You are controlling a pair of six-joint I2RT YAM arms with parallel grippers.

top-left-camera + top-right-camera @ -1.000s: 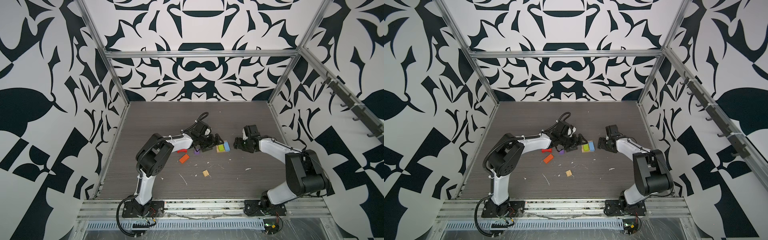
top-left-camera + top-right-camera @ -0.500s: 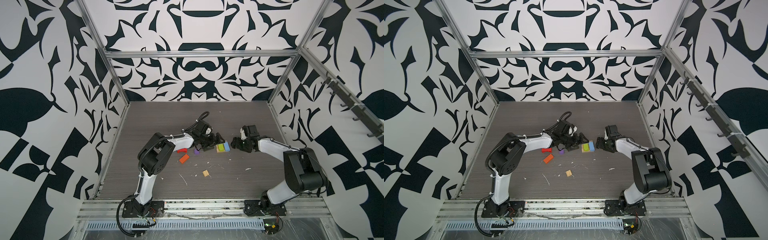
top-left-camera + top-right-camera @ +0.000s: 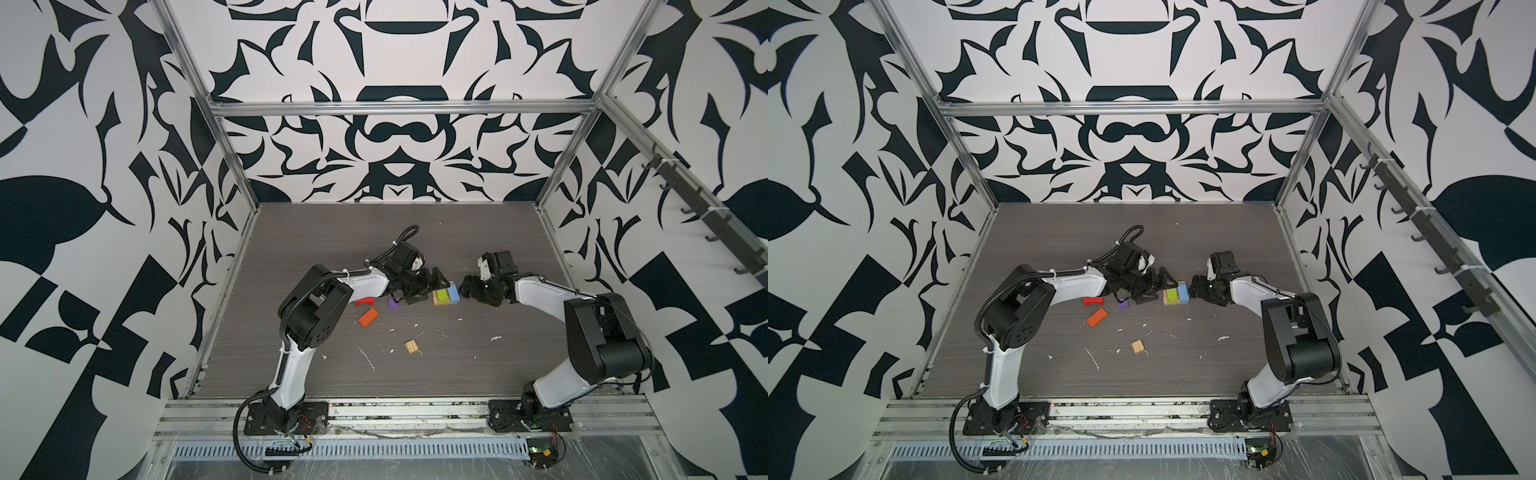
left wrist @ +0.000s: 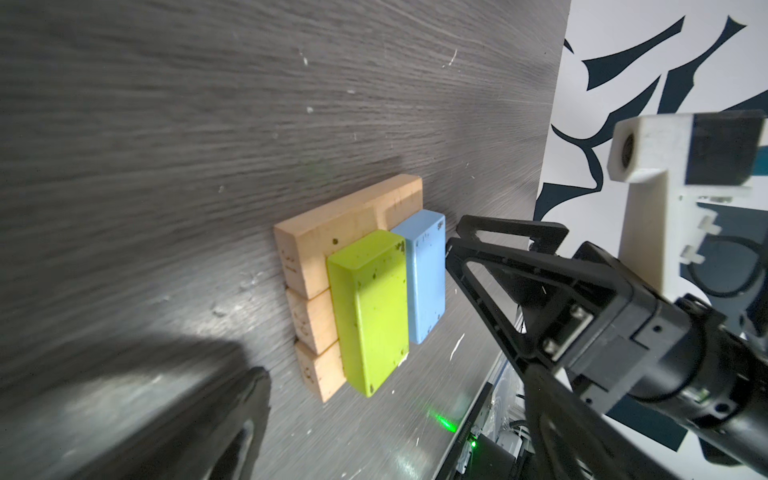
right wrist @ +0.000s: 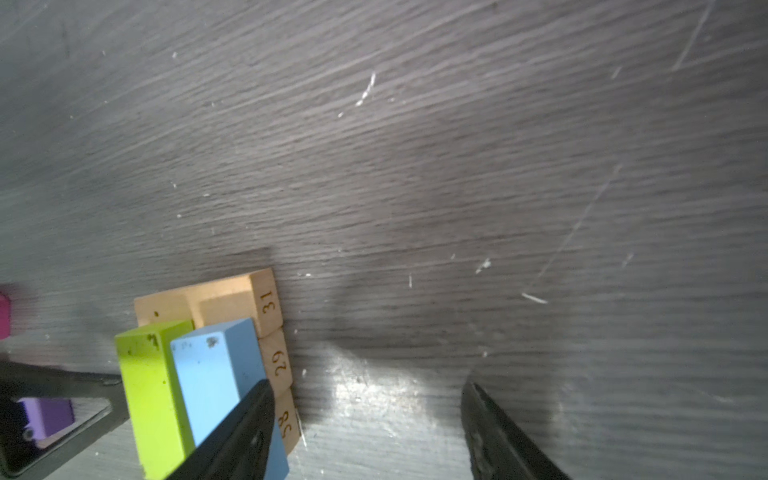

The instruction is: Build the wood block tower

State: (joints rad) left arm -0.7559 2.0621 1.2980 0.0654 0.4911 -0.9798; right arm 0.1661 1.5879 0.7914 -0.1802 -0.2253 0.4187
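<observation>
Two layers of tower (image 3: 444, 296) built: three tan planks (image 4: 309, 270) flat on the table (image 3: 332, 232), green (image 4: 370, 307) and blue (image 4: 424, 270) side by side on top. Located mid-table, between both grippers in both top views.

Jaws of left gripper (image 3: 426, 287) wide apart, empty, just beside the planks on the green side. Jaws of right gripper (image 3: 464, 287) apart, nothing between them, one finger (image 5: 245, 419) hard by blue; contact not determinable.

Risk 1: blue pushed across or off the planks. Cause: any sideways travel of that finger at present height. Lift clear before traversing.

Risk 2: planks spread apart. Merely laid edge to edge, not joined; likely to slide on the smooth table under a low nudge from either side. Result: gaps under the upper layers.

Risk 3: collision between grippers, both close around one small stack. Move one arm at a time.

Risk 4: next layer set askew. Cause: offset of blue against green along their length, hence uneven support for red (image 3: 365, 301) and orange (image 3: 368, 317), both loose near the left arm. Square up first.

Also loose: purple cube (image 3: 393, 304), ridged square (image 3: 411, 346), magenta cube (image 5: 3, 316) at the edge of the right wrist view.
</observation>
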